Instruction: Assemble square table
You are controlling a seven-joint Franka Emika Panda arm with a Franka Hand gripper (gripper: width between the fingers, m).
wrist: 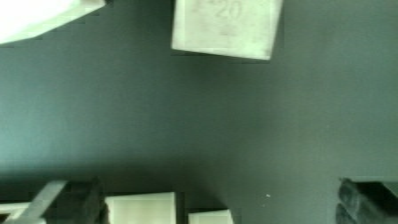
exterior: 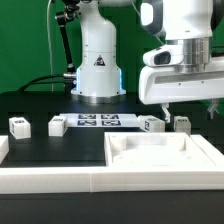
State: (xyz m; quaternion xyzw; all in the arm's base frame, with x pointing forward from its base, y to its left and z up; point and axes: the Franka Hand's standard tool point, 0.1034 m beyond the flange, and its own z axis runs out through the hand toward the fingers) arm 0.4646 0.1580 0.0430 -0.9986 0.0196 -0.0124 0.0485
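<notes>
— How is your arm (exterior: 175,25) standing?
— It reaches over from its base (exterior: 97,70) and the wrist points straight down. Your end effector (exterior: 187,108) hangs clear of the counter (exterior: 30,110), just beyond the far edge of the square slab (exterior: 160,158), jaws spread wide with nothing between them.
— And the parts?
— The slab lies flat. Two leg blocks (exterior: 151,125) sit just past its far edge, and two more are well off toward the exterior view's left of it.

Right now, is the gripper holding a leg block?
No: the gripper hangs open, and all four leg blocks lie on the table.
</notes>
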